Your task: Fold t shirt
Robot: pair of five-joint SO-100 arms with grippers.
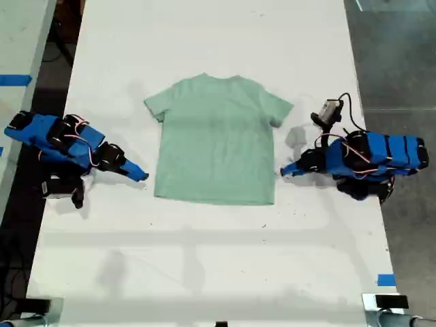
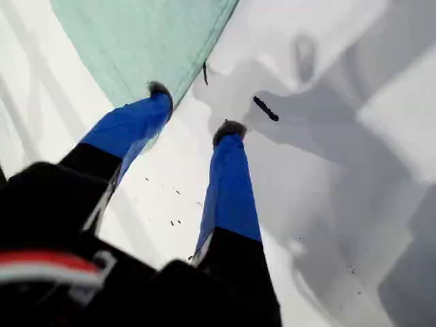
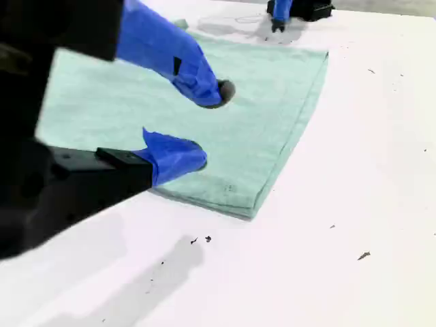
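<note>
My second gripper (image 3: 211, 124) sits closest in its own wrist view, its two blue fingers spread apart with nothing between them. The t shirt (image 3: 259, 102) lies flat just ahead of and under the line of those fingers, and the lower finger (image 3: 180, 158) stands over the cloth's near edge, close to a hem corner. I cannot tell whether it touches the cloth. Across the shirt from this gripper, the other arm (image 3: 293, 10) shows at the far hem corner. In the exterior view my second gripper (image 1: 139, 176) is on the exterior view's left. Its tip points at the side edge of the t shirt (image 1: 216, 139), just beside it, low on the garment near the hem. My first gripper (image 2: 194, 109) also has its fingers parted and holds nothing. A corner of the t shirt (image 2: 136, 41) reaches to one fingertip (image 2: 160, 90), while the other fingertip is over bare white table (image 2: 327, 225). A small dark scrap (image 2: 266, 109) lies on the table just beyond it. In the exterior view my first gripper (image 1: 285, 170) is on the exterior view's right, just off the shirt's other side edge and again near the hem. The shirt lies spread out between the two grippers on the table (image 1: 204, 252), sleeves out and neck away from the hem.
</note>
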